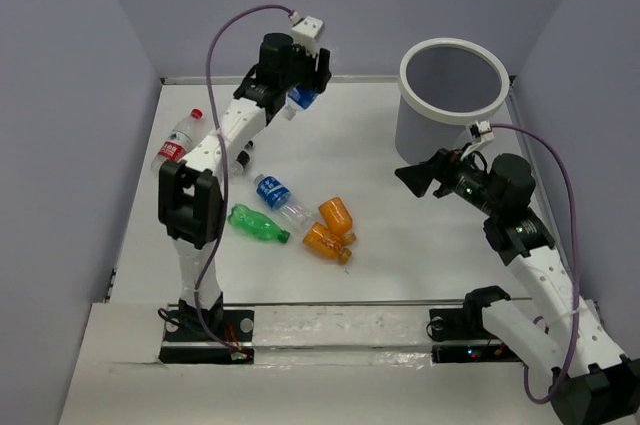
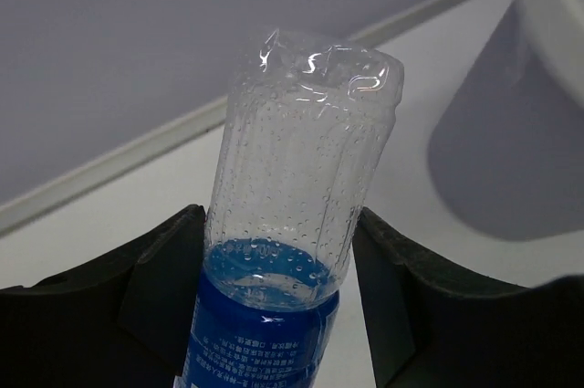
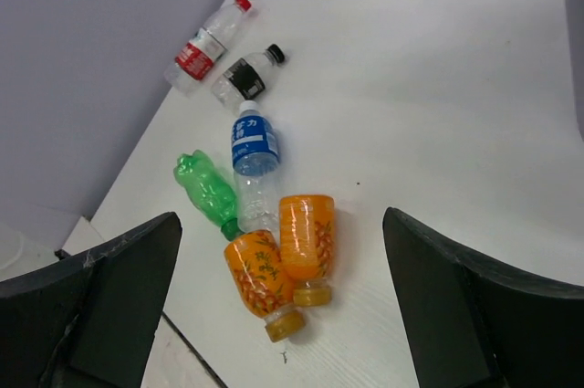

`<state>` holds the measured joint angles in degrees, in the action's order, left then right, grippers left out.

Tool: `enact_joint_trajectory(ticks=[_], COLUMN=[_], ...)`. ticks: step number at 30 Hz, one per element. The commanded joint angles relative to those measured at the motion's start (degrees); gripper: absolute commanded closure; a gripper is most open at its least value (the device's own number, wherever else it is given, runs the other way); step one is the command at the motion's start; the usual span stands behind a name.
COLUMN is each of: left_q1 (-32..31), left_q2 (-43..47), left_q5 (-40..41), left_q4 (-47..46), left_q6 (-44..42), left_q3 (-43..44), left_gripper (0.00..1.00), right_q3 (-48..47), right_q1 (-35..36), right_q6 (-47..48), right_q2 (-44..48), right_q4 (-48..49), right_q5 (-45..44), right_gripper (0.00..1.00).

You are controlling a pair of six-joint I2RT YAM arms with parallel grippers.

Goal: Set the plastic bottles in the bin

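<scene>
Barely begun: grips one blue-label bottle (image 1: 303, 97) in left jaws at 12 o'clock, short of bin (image 1: 455, 50) at 1 o'clock, with right jaws wide, empty, and six bottles (image 1: 258, 223) waiting on desk (image 1: 400, 235) near 9 o'clock.

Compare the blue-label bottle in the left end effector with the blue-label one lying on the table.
The held bottle is clamped in the left end effector, up off the table; the table bottle lies free on its side. The held bottle is alone in the air; the table bottle lies beside the green bottle and the orange bottles. Both are clear with a blue label.
</scene>
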<state>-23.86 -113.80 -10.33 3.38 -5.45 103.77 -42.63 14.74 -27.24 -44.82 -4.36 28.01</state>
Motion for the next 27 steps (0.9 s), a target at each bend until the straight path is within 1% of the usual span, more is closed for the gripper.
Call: enact_joint_trajectory(ticks=[1, 2, 3, 4, 5, 6, 9, 12, 13, 14, 16, 17, 21, 22, 24, 27], left_q1=[-0.49, -0.58, -0.66, -1.27, -1.8, -2.33, -5.14, -8.48, -9.18, -9.8, -11.3, -12.08, -13.84, -14.11, -14.72, -15.78], left_q2=[11.84, 13.5, 14.04, 14.3, 14.04, 13.61, 10.62, 5.62, 4.04, 0.72, -3.08, -6.84, -14.86, -17.14, -19.0, -21.98], left_q5=[-11.8, -13.04, -15.23, -15.68, -15.69, -15.6, -14.99, -12.27, -11.83, -11.47, -11.21, -10.42, -7.96, -7.52, -6.81, -5.76], left_q4=[-17.15, -20.13, -26.34, -29.01, -30.95, -34.89, -42.02, -43.98, -44.24, -44.68, -46.0, -46.18, -46.53, -46.97, -47.85, -50.92], left_q6=[17.18, 20.1, 22.74, 25.03, 28.88, 30.57, 35.84, 36.48, 36.65, 37.0, 39.11, 39.64, 40.08, 39.91, 39.73, 39.64], left_q3=[3.73, 2.59, 2.15, 2.06, 2.4, 3.45, 6.61, 12.67, 14.43, 16.45, 22.95, 27.67, 37.53, 38.61, 40.28, 40.55], left_gripper=[0.83, 0.83, 0.82, 0.82, 0.82, 0.81, 0.79, 0.78, 0.76, 0.73, 0.7, 0.7, 0.64, 0.62, 0.61, 0.59], right_q3=[2.99, 4.56, 5.36, 6.06, 6.77, 8.08, 10.02, 11.08, 11.25, 11.34, 11.69, 11.61, 11.52, 11.69, 11.87, 12.13], right_q1=[0.55, 0.55, 0.55, 0.55, 0.55, 0.55, 0.55, 0.55, 0.55, 0.55, 0.55, 0.55, 0.55, 0.55, 1.08, 1.08], right_q6=[-1.4, -1.76, -1.85, -2.11, -2.2, -2.55, -2.81, -3.17, -3.17, -3.17, -2.99, -2.82, -2.81, -2.99, -3.51, -3.78], right_q2=[3.94, 4.99, 5.35, 5.7, 5.79, 5.88, 6.23, 7.02, 7.81, 8.16, 9.04, 9.74, 10.63, 10.63, 10.8, 10.8], right_q4=[0.23, -0.03, -0.12, -0.21, -0.38, -0.39, -0.91, -1.26, -1.53, -1.88, -2.14, -2.67, -3.29, -3.37, -3.11, -2.41], right_q5=[-6.47, -6.48, -6.56, -6.48, -5.87, -5.51, -4.63, -3.67, -3.49, -3.14, -2.61, -2.26, -0.42, 0.28, 0.73, 1.61], right_gripper=[0.04, 0.04, 0.04, 0.05, 0.05, 0.05, 0.06, 0.06, 0.06, 0.06, 0.06, 0.06, 0.06, 0.06, 0.06, 0.06])
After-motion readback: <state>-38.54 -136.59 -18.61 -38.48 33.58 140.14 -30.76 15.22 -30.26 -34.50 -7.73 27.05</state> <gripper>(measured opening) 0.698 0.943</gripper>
